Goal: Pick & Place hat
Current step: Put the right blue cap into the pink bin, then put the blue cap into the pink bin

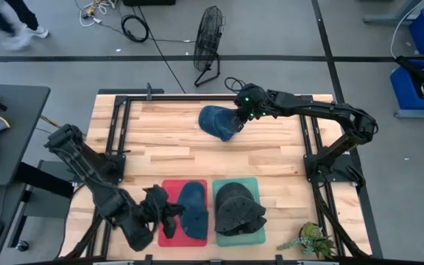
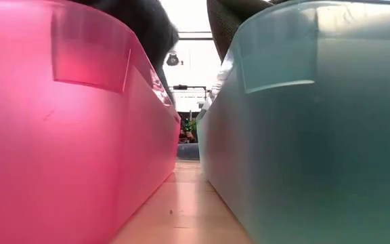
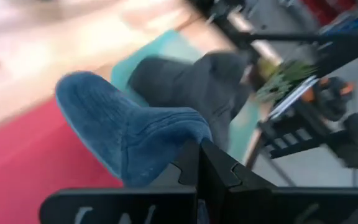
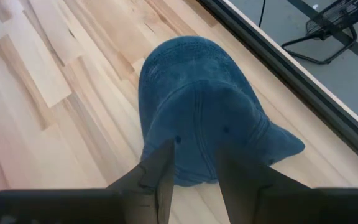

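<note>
Nearest us we list the red bin [image 1: 169, 213] holding a blue knit hat [image 1: 193, 210], the green bin [image 1: 250, 185] beside it holding a dark hat [image 1: 236, 207], and the left gripper [image 1: 160, 210] moving fully closed by the red bin. Farther back, on the bare wooden table [image 1: 160, 140] near its far edge, we list the blue cap [image 1: 219, 121], with the right gripper [image 4: 191, 177] hovering part open above it. For this step we judge the cap should be raised well clear of the boards before travelling toward the bins, with the pinch deep enough that nothing slips.
</note>
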Controlling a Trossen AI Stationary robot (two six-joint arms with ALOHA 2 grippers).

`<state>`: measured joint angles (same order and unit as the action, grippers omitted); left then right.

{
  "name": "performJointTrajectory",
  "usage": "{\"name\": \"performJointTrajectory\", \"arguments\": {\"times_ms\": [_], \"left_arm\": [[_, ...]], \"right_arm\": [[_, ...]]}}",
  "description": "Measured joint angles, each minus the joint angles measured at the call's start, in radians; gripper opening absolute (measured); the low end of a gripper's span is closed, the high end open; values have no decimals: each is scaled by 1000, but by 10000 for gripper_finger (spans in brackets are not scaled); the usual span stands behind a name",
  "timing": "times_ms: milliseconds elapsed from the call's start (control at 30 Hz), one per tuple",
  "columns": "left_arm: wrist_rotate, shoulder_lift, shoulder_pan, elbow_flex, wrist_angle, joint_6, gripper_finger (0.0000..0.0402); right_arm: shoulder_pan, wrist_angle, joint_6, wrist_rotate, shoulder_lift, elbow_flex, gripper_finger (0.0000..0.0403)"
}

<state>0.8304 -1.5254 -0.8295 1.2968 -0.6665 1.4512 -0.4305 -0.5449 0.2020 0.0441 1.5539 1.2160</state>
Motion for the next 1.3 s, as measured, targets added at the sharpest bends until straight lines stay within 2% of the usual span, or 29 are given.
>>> {"name": "performJointTrajectory", "arguments": {"times_ms": [167,467,533,700,767,1033,1167,1300], "left_arm": [[-20,-79,0,-1,-48,72,2],[12,-113,38,0,-196,117,2],[-40,-113,57,0,-195,117,2],[-285,-131,87,0,-188,142,14],[-349,-146,88,0,-185,134,24],[-455,-184,92,-1,-182,110,87],[-462,-188,93,-1,-173,110,122],[-469,-173,94,-1,-169,113,138]], "right_arm": [[1,-29,24,0,0,0,121],[1,-23,25,0,0,0,121],[1,-23,25,0,0,0,121],[1,-22,25,0,0,0,121],[1,-22,25,0,0,0,121],[1,-24,25,0,0,0,121],[0,-34,25,0,0,0,121],[0,-35,23,0,0,0,121]]}}
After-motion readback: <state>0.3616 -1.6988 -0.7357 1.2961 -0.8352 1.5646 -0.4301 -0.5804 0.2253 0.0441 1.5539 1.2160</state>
